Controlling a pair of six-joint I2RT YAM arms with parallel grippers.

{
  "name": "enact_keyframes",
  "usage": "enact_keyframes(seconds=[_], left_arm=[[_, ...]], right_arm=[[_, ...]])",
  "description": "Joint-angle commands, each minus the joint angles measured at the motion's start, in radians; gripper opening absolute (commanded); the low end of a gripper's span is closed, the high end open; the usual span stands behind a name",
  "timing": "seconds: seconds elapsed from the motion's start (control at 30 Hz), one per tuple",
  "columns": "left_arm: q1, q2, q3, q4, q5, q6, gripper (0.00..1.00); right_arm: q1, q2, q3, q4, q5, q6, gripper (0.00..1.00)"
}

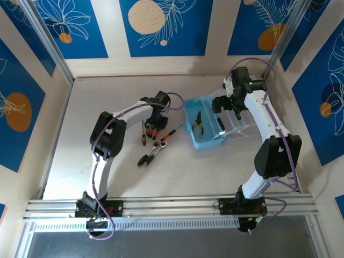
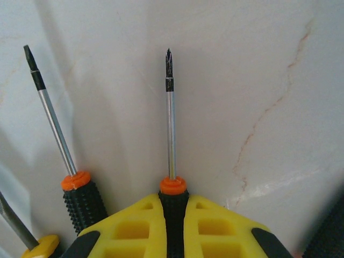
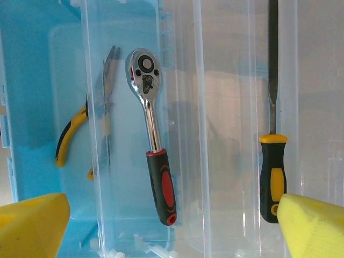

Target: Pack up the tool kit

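The case (image 1: 207,141) sits toward the table's (image 1: 107,102) right edge, its lid (image 1: 239,127) open on the side toward that edge and the pliers (image 1: 198,122) inside. Left of it, mid-table, lie the screwdrivers (image 1: 143,133). Two ratchet wrenches lie closer to the near edge.

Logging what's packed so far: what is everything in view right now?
tool case: 1, light blue, open, right of centre
clear lid: 1, open beside case
pliers: 1, yellow-handled, in case
red-black ratchet wrench: 1, seen through lid
yellow-black screwdriver: 1, seen through lid
table ratchet wrenches: 2, dark-handled, mid-table
gripped screwdriver: 1, black-orange, mid-table
loose screwdrivers: 4, black-orange and yellow-black, beside it
table: 1, pale
left gripper: yellow, shut on gripped screwdriver
right gripper: yellow, open, above lid
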Motion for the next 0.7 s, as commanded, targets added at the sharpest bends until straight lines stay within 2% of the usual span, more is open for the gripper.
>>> enact_keyframes(seconds=[0.0,0.17,0.33,0.47,0.6,0.67], left_arm=[[-0.006,-0.010,-0.013,-0.007,0.034,0.004,0.00],[-0.004,-0.093,-0.017,-0.006,0.105,0.000,0.00],[0.013,-0.202,-0.023,0.032,0.259,-0.029,0.00],[0.045,-0.285,-0.052,0.121,0.449,-0.094,0.00],[0.080,-0.346,-0.117,0.308,0.672,-0.225,0.00],[0.086,-0.365,-0.142,0.387,0.725,-0.282,0.00]], right_arm=[[0.006,-0.041,0.005,-0.012,-0.029,0.016,0.99],[0.006,-0.061,0.005,-0.012,-0.048,0.022,0.99],[0.033,-0.103,-0.016,0.013,-0.099,0.022,0.99],[0.068,-0.169,-0.070,0.093,-0.238,0.038,0.99],[0.107,-0.241,-0.150,0.238,-0.443,0.092,0.99],[0.129,-0.264,-0.189,0.316,-0.532,0.135,0.99]])
